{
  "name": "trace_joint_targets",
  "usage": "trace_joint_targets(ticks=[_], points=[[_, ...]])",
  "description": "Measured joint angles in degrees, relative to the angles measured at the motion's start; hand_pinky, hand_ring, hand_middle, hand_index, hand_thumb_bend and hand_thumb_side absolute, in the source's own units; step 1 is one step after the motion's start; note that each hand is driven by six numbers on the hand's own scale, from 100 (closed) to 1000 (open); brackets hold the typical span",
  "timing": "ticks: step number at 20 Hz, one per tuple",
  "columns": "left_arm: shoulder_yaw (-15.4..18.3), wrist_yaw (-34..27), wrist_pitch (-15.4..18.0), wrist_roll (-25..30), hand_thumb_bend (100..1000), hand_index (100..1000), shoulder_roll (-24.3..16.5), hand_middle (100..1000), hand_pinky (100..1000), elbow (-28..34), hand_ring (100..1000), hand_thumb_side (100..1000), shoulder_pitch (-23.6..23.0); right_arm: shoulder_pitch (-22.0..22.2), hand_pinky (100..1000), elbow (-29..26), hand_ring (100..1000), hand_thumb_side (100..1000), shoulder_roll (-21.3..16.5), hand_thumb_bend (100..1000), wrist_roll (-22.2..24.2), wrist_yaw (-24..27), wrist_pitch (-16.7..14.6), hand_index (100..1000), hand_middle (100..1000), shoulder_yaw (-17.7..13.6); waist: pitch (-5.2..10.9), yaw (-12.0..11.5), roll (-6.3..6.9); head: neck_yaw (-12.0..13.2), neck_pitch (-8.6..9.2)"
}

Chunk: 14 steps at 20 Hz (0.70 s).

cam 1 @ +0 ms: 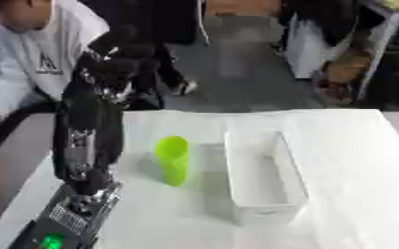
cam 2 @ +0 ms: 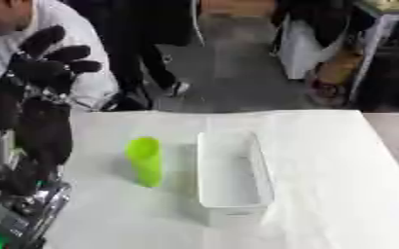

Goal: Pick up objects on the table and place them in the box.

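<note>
A bright green cup [cam 1: 172,160] stands upright on the white table [cam 1: 348,160], just left of a white rectangular box [cam 1: 262,176]. The box looks empty. My left hand [cam 1: 111,56] is raised high at the left, higher and nearer to me than the cup, well apart from it. Its fingers are spread and relaxed, holding nothing. The black forearm [cam 1: 88,141] runs down to the lower left corner. My right hand shows in no view.
A person in a white top [cam 1: 41,53] sits at the table's far left edge. Beyond the far edge lie grey floor, a white cabinet [cam 1: 309,46] and clutter. White tabletop stretches to the right of the box.
</note>
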State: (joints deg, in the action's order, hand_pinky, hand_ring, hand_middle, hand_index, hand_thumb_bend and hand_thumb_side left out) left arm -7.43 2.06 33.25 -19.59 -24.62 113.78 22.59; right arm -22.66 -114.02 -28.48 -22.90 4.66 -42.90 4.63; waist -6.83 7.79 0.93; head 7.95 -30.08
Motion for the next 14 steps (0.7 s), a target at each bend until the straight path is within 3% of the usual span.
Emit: trace_joint_targets(ticks=[4,9,13,14], points=[[-0.01,0.0,0.02,0.02,101,729,0.0,841,709,0.0,740,865,-0.1,-0.43,152,0.0,323,489,0.0,188,0.86,4.81,-0.69,715,403,0.84,0.0,0.19,0.11,-3.43,-3.17],[-0.02,0.22,0.04,0.11,101,724,0.0,842,709,0.0,740,866,-0.45,-0.47,176,0.0,352,500,0.0,139,3.71,12.49,0.18,711,481,1.99,-0.01,0.81,0.46,-6.55,-6.66],[-0.32,0.43,-0.42,0.63,101,728,-0.18,841,710,0.0,737,873,-1.27,-1.69,173,0.0,344,431,0.33,208,12.09,22.18,2.25,670,465,4.71,-0.12,1.58,0.5,-6.58,-8.4],[-0.34,0.6,-0.87,0.95,102,730,-0.41,843,709,0.0,737,879,-1.53,-1.87,183,0.01,348,449,0.34,185,15.01,24.73,2.39,663,469,4.82,-0.12,1.84,0.53,-5.87,-8.44]])
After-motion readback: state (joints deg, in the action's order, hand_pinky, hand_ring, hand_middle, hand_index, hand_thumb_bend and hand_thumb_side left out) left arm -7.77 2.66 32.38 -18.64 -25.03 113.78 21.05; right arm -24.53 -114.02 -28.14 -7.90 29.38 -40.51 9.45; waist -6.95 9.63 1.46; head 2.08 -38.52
